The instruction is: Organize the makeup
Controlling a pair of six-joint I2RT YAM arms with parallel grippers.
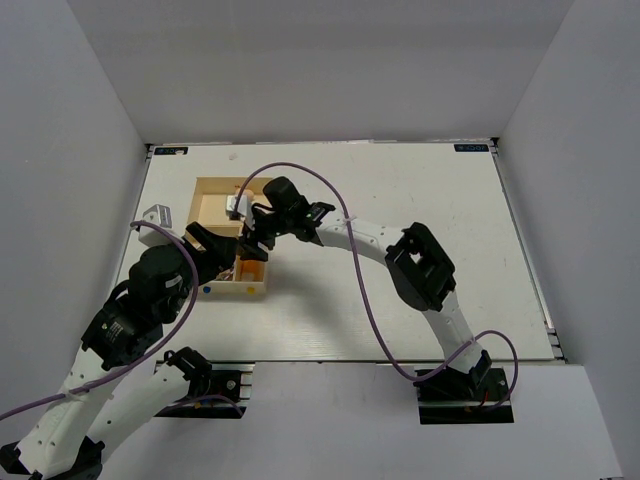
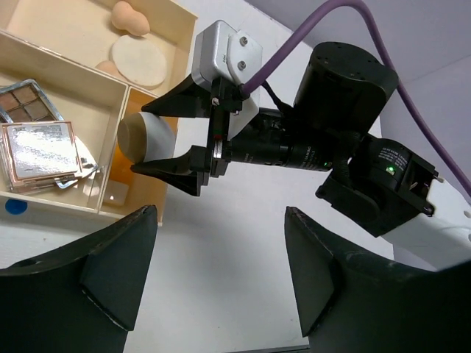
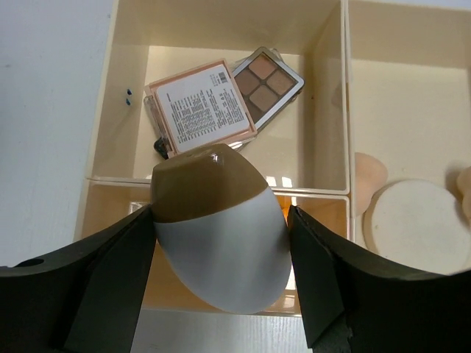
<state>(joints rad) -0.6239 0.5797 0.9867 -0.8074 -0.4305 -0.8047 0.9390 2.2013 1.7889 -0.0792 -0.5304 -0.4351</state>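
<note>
Right wrist view showed the right hand [image 3: 221,283] clamped on the egg [image 3: 221,235], which hung over the narrow front slot [image 3: 318,215] of the box [image 3: 329,110]. Two palettes [image 3: 202,107] lay in the cell beyond. The egg would best go straight down between the slot's walls, released only once low, lest it roll. Left wrist view alone showed that grip side-on, and the left hand [image 2: 221,213] apart and empty over the desk [image 2: 206,294]. In the top view the egg could not be made out.

A pale wooden divided box [image 1: 208,200] sits on the left half of a white table [image 1: 420,200], thin partitions splitting it into compartments. A small blue dot [image 1: 207,291] shows at its near edge. Plain pale walls [image 1: 60,150] enclose the table.
</note>
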